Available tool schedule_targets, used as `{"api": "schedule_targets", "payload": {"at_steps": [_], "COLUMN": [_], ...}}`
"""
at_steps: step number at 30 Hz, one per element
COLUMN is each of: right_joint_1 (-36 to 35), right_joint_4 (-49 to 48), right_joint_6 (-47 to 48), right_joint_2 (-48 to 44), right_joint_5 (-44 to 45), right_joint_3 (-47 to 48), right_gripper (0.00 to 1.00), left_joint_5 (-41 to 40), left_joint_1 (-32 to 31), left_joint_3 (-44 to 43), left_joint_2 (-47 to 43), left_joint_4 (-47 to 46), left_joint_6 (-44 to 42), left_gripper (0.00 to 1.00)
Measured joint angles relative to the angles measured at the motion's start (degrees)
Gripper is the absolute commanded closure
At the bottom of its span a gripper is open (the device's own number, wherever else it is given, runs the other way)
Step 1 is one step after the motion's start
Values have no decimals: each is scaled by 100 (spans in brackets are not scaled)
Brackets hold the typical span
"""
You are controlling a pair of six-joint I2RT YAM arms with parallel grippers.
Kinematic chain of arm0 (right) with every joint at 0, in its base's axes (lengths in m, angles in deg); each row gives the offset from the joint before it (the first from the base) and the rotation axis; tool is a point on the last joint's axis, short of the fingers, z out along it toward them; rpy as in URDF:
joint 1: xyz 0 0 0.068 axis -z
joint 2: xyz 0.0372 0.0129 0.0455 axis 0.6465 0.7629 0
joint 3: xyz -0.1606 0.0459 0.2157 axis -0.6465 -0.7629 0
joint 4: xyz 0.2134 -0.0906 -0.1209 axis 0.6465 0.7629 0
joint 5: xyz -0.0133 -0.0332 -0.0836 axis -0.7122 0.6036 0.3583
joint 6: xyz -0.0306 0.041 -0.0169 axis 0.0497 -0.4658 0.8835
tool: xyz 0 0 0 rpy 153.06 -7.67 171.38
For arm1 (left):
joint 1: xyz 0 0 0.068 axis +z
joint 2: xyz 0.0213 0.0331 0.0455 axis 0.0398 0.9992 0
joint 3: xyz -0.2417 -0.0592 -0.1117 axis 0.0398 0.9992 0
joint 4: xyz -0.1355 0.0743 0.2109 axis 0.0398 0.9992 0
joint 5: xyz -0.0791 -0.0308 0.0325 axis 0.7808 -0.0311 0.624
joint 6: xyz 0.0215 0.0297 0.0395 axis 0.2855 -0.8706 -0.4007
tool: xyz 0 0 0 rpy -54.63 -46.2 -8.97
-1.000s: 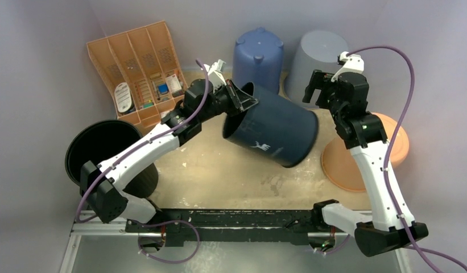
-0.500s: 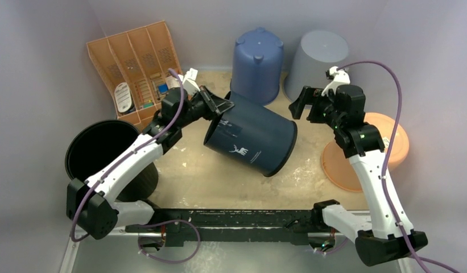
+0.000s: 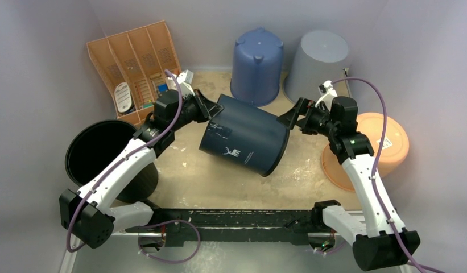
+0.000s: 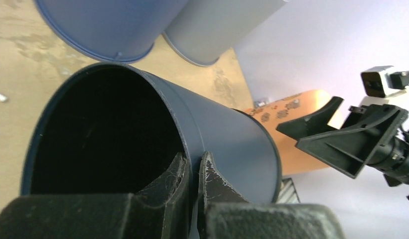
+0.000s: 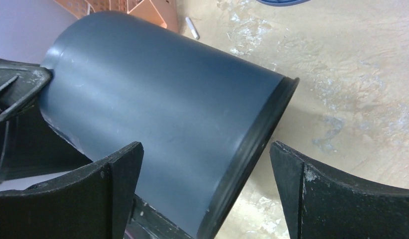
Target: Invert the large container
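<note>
The large container (image 3: pixel 245 139) is a dark navy bucket lying tilted on its side over the middle of the table. My left gripper (image 3: pixel 211 111) is shut on its rim, one finger inside the dark mouth and one outside (image 4: pixel 194 159). The mouth of the container (image 4: pixel 227 134) faces left toward that wrist. My right gripper (image 3: pixel 290 116) stands open at the opposite, closed end. Its two fingers straddle the banded edge of the container (image 5: pixel 157 109) without pressing on it (image 5: pixel 206 147).
An orange divided organizer (image 3: pixel 137 68) stands at the back left. A blue bucket (image 3: pixel 258 62) and a grey bucket (image 3: pixel 316 62) sit upside down at the back. An orange bowl (image 3: pixel 384 145) lies on the right, a black bucket (image 3: pixel 106 153) on the left.
The left arm has carried the container leftward and lower, still gripped at the rim. The right gripper has swung down and left until its open fingers reach the container's closed end.
</note>
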Motion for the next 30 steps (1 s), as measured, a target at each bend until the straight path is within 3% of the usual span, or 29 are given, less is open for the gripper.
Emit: {"api": "schedule_targets", "payload": {"at_steps": [7, 12, 16, 23, 26, 29, 30], "right_joint_1": [448, 476, 474, 509, 551, 581, 599], "right_joint_4": [-249, -752, -960, -1222, -1285, -1364, -1423], "right_joint_6": [-341, -702, -951, -1161, -1169, -1178, -1187], "right_joint_2": [-66, -181, -109, -39, -26, -22, -22], "right_joint_5": [-446, -1005, -1320, -1440, -1408, -1307, -1274], "right_joint_3": [-319, -920, -1228, -1233, -1239, -1248, -1248], "right_gripper": [0, 0, 8, 40, 63, 100, 100], "left_joint_5": [-422, -531, -612, -584, -579, -603, -627], "left_joint_1": [46, 48, 50, 46, 44, 50, 55], "left_joint_3": [153, 413, 699, 660, 660, 660, 660], "left_joint_2": [-2, 61, 339, 409, 398, 400, 400], "left_joint_4": [44, -70, 179, -9, -7, -2, 0], "left_joint_6": [-308, -391, -774, -1047, -1067, -1091, -1106], "left_gripper": [100, 79, 66, 61, 61, 51, 46]}}
